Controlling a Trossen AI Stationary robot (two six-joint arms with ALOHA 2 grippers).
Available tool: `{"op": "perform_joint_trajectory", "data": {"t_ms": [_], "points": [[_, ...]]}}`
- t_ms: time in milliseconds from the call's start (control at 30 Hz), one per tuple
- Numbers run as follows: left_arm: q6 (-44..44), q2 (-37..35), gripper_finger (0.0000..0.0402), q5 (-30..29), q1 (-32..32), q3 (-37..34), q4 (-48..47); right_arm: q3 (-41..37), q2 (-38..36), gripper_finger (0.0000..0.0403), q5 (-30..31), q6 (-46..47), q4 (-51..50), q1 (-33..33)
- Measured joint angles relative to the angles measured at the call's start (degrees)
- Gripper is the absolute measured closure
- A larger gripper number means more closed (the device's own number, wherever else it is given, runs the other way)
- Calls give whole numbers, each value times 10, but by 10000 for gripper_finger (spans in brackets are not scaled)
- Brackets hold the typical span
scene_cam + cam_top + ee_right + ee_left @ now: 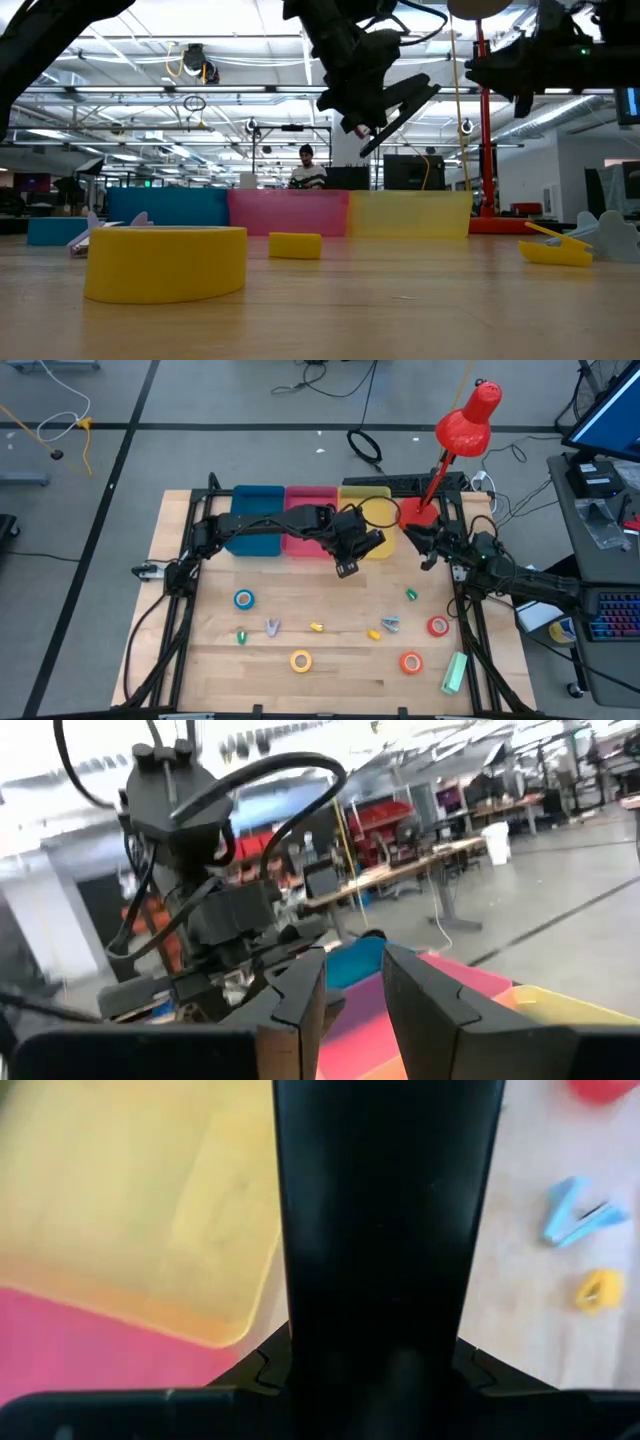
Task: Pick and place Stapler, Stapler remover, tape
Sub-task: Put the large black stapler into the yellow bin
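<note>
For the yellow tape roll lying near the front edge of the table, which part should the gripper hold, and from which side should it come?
The yellow tape roll lies flat with its core hole facing up, and the wood around it is free. Probably best to come straight down from above, one finger in the hole and one outside, pinching the ring wall. Closing across the whole outer rim may also work if the fingers open far enough.

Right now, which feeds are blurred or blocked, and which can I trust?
Left wrist view: a black stapler held in the left tool blocks the centre, and the yellow bin is soft. Right wrist view: the room behind is smeared. Low view: ceiling lights glare. High view: sharp, evenly lit.
</note>
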Motion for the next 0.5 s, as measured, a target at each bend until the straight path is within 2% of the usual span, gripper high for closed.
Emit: {"op": "perform_joint_trajectory", "data": {"t_ms": [133, 300, 500], "points": [[12, 0, 274, -28, -7, 0, -29, 65, 76, 293, -3, -41, -84, 0], [17, 0, 274, -42, -17, 0, -63, 153, 167, 257, -6, -117, -169, 0], [17, 0, 274, -83, -22, 0, -96, 240, 227, 212, -83, -180, -227, 0]]}}
